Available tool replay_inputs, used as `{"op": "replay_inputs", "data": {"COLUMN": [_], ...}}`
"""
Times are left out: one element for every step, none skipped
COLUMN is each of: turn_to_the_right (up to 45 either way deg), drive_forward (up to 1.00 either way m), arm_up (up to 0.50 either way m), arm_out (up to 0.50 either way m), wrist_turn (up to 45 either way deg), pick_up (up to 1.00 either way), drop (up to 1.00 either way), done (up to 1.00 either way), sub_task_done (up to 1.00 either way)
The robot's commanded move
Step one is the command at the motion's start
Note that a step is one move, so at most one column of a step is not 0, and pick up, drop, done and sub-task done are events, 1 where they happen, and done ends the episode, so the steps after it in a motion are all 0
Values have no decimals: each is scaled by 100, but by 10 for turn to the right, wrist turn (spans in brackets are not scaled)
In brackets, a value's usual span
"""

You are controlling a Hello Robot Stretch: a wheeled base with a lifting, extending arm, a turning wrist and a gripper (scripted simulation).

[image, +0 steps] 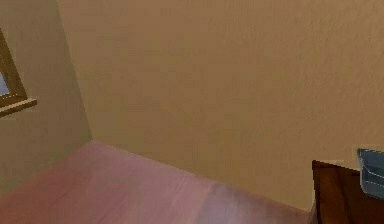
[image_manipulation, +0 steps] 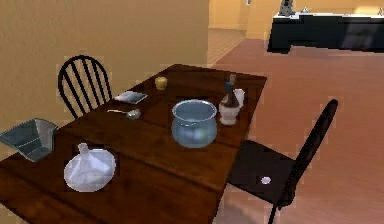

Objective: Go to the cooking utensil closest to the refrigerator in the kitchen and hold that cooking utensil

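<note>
A dark wooden dining table (image_manipulation: 150, 150) runs across the arm side view. At its middle stands a round blue-grey pot (image_manipulation: 194, 122). A small silvery spoon-like thing (image_manipulation: 126, 113) lies to the pot's left. Far off at the upper right, past an opening in the wall, stands a dark kitchen counter (image_manipulation: 325, 30) with small things on top. In the forward view a corner of the same dark table (image: 345, 195) shows at the bottom right, with a blue-grey tray (image: 372, 170) on it.
Also on the table are a blue-grey tray (image_manipulation: 28, 138), a white dish (image_manipulation: 89, 168), a small yellow cup (image_manipulation: 160, 84), a flat light-grey item (image_manipulation: 131, 97) and a bottle (image_manipulation: 231, 98). Black chairs (image_manipulation: 82, 82) (image_manipulation: 285, 165) stand at either side. Tan walls (image: 220, 90) meet ahead over reddish wood floor (image: 130, 195).
</note>
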Motion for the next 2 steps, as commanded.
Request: {"op": "replay_inputs", "data": {"turn_to_the_right": [0, 0], "drive_forward": [0, 0], "arm_up": [38, 0], "arm_out": [0, 44], "wrist_turn": [0, 0], "pick_up": [0, 0], "drop": [0, 0], "done": [0, 0], "sub_task_done": [0, 0]}}
